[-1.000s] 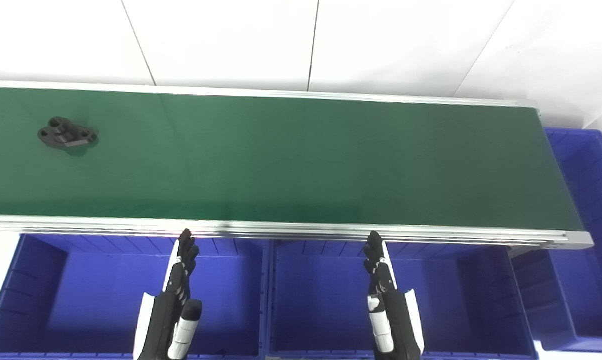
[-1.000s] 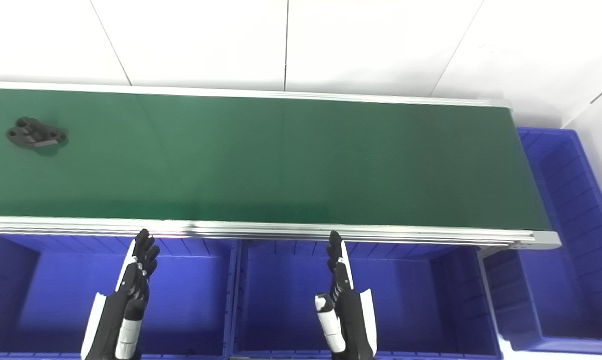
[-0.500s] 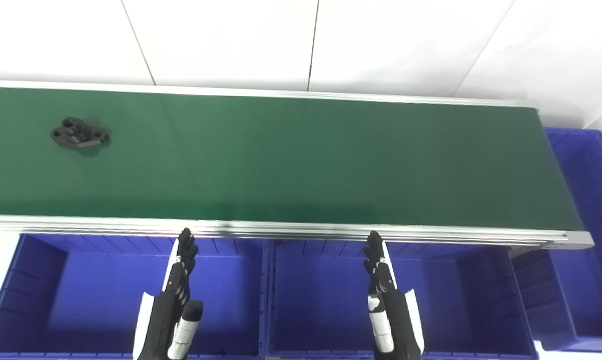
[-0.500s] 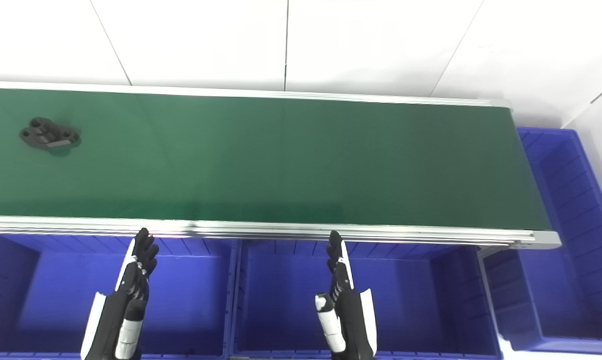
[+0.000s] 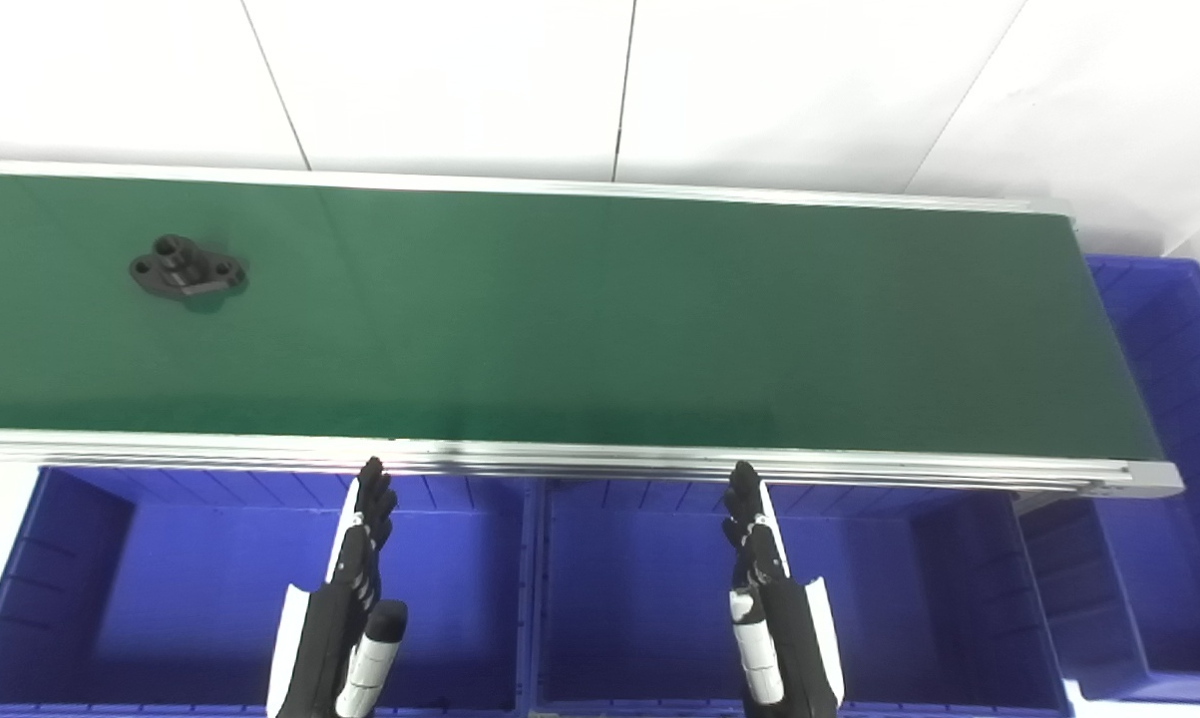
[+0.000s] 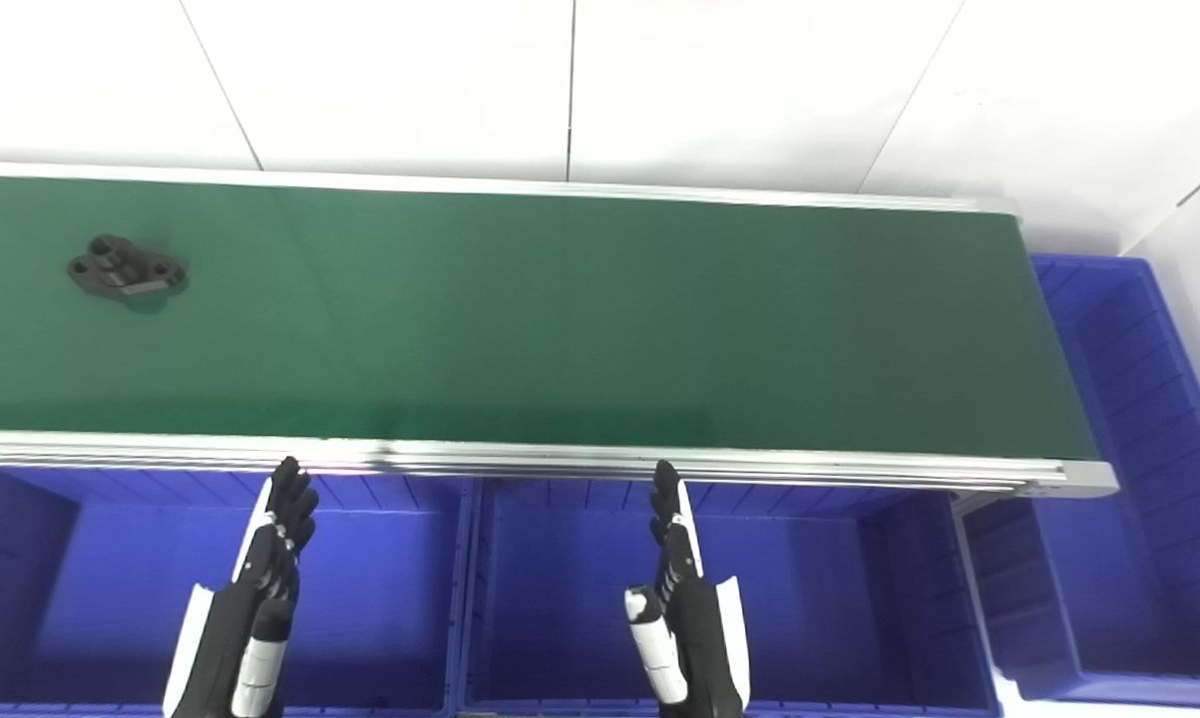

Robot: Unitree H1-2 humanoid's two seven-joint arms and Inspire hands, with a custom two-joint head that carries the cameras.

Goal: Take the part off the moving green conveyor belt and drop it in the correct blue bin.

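In the left eye view a green belt (image 5: 580, 309) in silver rails crosses before a white panelled wall (image 5: 600, 80), with the black part (image 5: 188, 273) lying on it at 10 o'clock, well apart from both hands. Blue bins (image 5: 210, 588) sit below the near rail and one more past the belt's end at 3 o'clock; no writing shows. In the right eye view the left hand (image 6: 260, 598) and right hand (image 6: 684, 598) hang over the bins at 6 o'clock, fingers straight and apart, holding nothing.
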